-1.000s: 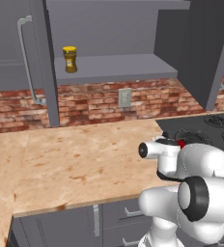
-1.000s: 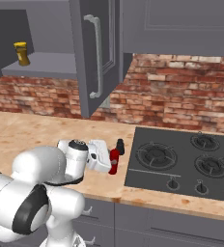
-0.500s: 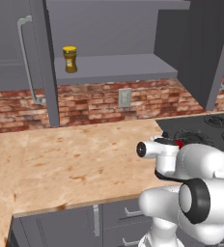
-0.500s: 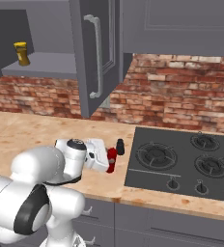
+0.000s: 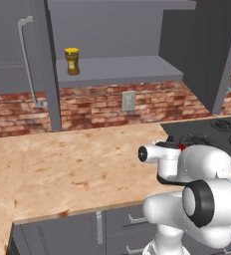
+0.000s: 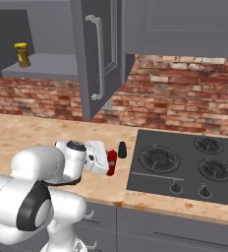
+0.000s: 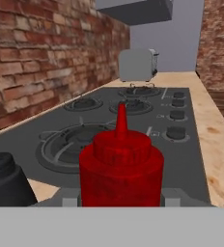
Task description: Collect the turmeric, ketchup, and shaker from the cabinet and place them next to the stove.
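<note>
Gripping the ketchup (image 7: 120,169) between its fingers, the hand (image 6: 107,162) hangs low over the bench (image 6: 32,135), just left of the stove (image 6: 185,167). In the hand view the red bottle stands upright, dead centre between the finger tips, its pointed cap aimed at the burners. The shaker (image 6: 121,149) stands on the bench just beyond the bottle, close to the cooktop's left edge; in the hand view it sits at lower left (image 7: 5,181), beside the ketchup but apart from it. The turmeric (image 5: 72,61) remains on the cabinet (image 5: 117,67) shelf, well apart from the hand. Compared with a second ago, the hand and bottle have drawn back slightly from the stove, toward the robot's left. A toaster (image 7: 138,64) stands beyond the stove.
</note>
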Controlling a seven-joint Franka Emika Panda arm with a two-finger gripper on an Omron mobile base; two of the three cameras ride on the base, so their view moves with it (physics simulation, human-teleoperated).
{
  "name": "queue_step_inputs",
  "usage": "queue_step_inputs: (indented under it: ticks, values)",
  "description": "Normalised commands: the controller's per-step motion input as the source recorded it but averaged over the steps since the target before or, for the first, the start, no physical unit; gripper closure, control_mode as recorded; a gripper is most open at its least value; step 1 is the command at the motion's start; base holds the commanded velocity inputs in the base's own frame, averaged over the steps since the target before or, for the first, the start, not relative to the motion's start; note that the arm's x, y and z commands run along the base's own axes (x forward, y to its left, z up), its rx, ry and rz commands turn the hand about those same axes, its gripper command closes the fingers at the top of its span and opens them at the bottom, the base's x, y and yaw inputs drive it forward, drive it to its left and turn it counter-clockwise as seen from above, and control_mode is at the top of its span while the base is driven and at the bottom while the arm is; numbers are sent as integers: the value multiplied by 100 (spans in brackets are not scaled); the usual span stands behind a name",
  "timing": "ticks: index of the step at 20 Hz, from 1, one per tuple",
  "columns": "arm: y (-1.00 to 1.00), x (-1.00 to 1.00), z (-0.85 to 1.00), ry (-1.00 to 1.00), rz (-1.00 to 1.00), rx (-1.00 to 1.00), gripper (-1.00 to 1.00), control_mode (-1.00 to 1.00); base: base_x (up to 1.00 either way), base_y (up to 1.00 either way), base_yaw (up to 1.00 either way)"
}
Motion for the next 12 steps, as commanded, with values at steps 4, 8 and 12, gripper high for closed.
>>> queue_step_inputs:
  ticks: [4, 8, 12]
  values:
    - [0, 0, -2, -3, -10, -1, 100, -100, 0, 0, 0]
    - [1, 0, -14, -4, -9, -1, 100, -100, 0, 0, 0]
    - [9, 0, -23, -4, -7, -1, 100, -100, 0, 0, 0]
